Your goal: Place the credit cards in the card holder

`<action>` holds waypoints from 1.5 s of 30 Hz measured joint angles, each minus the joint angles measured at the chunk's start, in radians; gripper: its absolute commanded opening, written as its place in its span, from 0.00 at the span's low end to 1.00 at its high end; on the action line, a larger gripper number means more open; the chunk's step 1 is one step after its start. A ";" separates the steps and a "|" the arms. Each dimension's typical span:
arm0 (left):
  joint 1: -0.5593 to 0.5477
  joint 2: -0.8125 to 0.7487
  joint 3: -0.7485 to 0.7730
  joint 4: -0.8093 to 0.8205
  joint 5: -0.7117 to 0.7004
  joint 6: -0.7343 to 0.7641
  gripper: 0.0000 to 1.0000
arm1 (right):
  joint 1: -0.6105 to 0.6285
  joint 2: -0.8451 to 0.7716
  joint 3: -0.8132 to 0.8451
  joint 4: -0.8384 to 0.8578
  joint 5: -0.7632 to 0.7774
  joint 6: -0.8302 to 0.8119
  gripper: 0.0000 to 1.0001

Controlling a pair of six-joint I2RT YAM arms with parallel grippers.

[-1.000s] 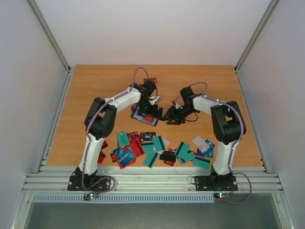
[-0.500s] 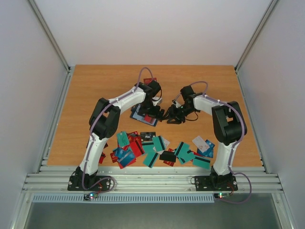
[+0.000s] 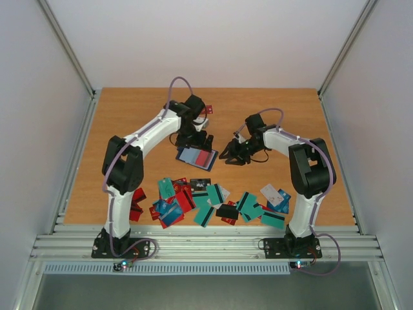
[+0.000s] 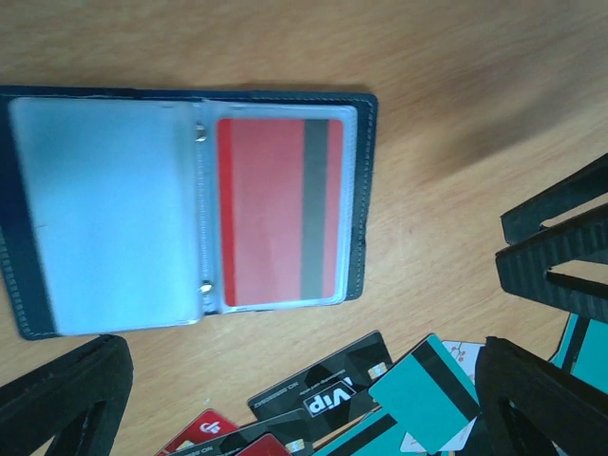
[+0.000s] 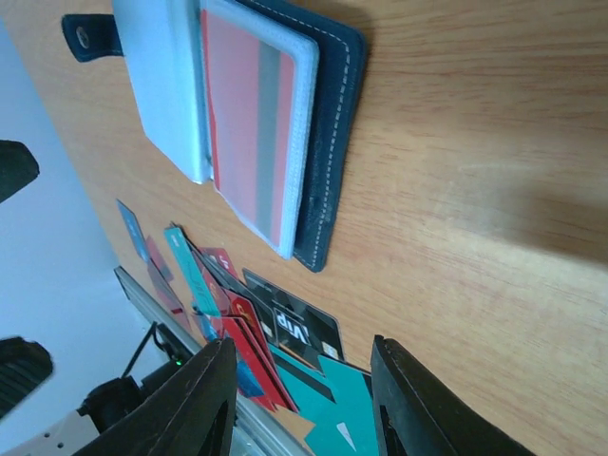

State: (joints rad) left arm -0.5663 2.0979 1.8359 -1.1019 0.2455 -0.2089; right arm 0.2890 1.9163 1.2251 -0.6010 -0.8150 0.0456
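Note:
The card holder (image 3: 197,157) lies open on the wooden table. In the left wrist view the card holder (image 4: 114,204) shows a red card (image 4: 275,209) with a grey stripe inside its right clear pocket, and the left pocket is empty. My left gripper (image 3: 192,138) hovers just behind the holder, open, nothing between its fingers (image 4: 57,404). My right gripper (image 3: 231,157) sits low to the holder's right, jaws apart around nothing. Many loose credit cards (image 3: 213,200) lie scattered near the front edge, among them a black VIP card (image 4: 328,385) and a teal card (image 4: 423,385).
Bare wood stretches behind and beside both arms. One small red card (image 3: 207,110) lies at the back by the left wrist. White walls and metal rails (image 3: 77,155) enclose the table. The right gripper's black fingers (image 4: 560,247) show in the left wrist view.
My left gripper opened fully and drew back off the card holder, leaving the red card in its pocket. The left arm swung leftward. The right arm barely moved.

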 measured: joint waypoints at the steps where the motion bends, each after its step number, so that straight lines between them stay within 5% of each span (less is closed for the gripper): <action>1: 0.013 -0.015 -0.003 0.000 0.001 0.000 0.97 | 0.000 0.000 -0.001 0.011 -0.004 0.008 0.41; 20: 0.200 0.103 -0.072 0.084 0.018 0.133 0.71 | 0.000 -0.038 -0.103 0.185 -0.097 0.159 0.41; 26: 0.195 0.104 -0.075 0.130 -0.071 0.131 0.53 | 0.000 -0.040 -0.103 0.172 -0.100 0.155 0.41; 36: 0.196 0.104 -0.079 0.164 -0.145 0.158 0.07 | -0.003 -0.040 -0.103 0.138 -0.100 0.132 0.41; 45: 0.188 0.030 -0.199 0.186 -0.093 0.143 0.05 | -0.011 -0.040 -0.103 0.133 -0.099 0.116 0.41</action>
State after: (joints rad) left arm -0.3786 2.1277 1.6371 -0.9157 0.1520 -0.0658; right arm 0.2779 1.8759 1.1217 -0.4683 -0.9138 0.1619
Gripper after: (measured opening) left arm 0.044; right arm 0.408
